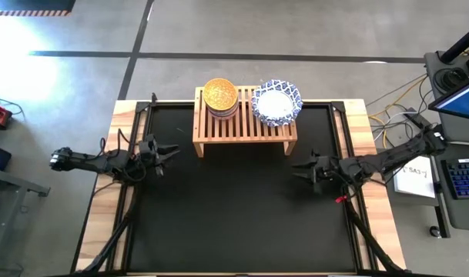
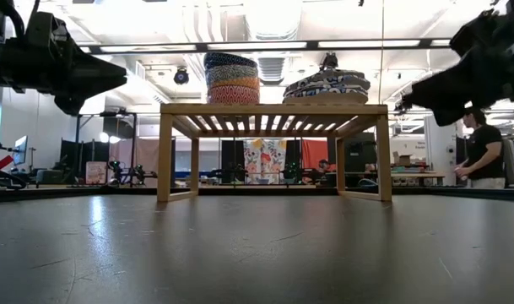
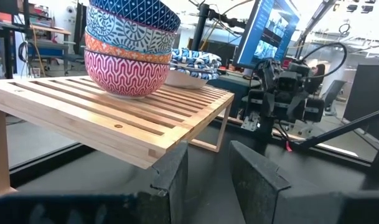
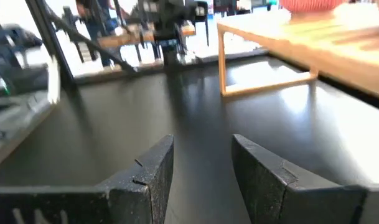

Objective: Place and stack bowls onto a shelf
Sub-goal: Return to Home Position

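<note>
My left tool (image 1: 171, 151) and right tool (image 1: 298, 167), fingers apart and empty, flank the shelf (image 1: 246, 131); bowls (image 1: 219, 96) look brittle, slick, so I'd pinch rims.

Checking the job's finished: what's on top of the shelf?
Two stacks on the shelf: four small patterned bowls, dark blue uppermost, pink lowest; beside them blue-rimmed white bowls. Their count is hidden by nesting.

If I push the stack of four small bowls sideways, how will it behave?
The small-bowl stack is tall and rests on the pink bowl, whose base tapers, so it probably tips before sliding. They look glazed; upper ones may shift. Probably ceramic, so fragile.
</note>
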Controlling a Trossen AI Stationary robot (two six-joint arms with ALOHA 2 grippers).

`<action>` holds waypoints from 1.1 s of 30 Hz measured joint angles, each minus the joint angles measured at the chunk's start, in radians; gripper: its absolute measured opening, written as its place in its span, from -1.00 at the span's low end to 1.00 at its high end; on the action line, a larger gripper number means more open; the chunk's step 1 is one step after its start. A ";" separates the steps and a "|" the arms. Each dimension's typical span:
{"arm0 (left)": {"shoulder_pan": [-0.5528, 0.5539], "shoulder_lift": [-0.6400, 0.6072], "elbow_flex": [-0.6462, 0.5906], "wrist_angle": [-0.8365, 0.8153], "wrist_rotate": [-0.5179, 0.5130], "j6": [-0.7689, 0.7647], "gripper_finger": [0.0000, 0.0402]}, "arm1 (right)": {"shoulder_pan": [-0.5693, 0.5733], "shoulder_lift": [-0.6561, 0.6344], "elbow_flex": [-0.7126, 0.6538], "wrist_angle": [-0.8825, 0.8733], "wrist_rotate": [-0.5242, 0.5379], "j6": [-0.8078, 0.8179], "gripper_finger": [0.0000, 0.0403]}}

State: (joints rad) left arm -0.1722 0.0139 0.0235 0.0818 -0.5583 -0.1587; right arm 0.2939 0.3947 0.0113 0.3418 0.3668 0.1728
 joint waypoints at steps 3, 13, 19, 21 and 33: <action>0.000 0.000 0.000 0.000 0.000 0.000 -0.50 | 0.000 -0.083 0.000 0.000 0.000 -0.026 -0.25; 0.000 0.007 0.000 0.000 0.000 0.000 -0.50 | 0.000 -0.317 0.000 -0.023 -0.104 -0.406 -0.25; -0.001 0.007 0.000 -0.001 0.000 0.000 -0.50 | -0.033 -0.394 0.000 -0.021 -0.105 -0.461 -0.25; -0.001 0.007 0.000 -0.001 0.000 0.000 -0.50 | -0.050 -0.394 0.000 -0.014 -0.105 -0.487 -0.25; -0.001 0.008 0.000 -0.001 0.000 0.000 -0.50 | -0.074 -0.358 0.000 -0.021 -0.105 -0.567 -0.25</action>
State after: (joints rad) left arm -0.1730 0.0223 0.0238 0.0807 -0.5579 -0.1585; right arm 0.2199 0.0365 0.0109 0.3206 0.2623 -0.3942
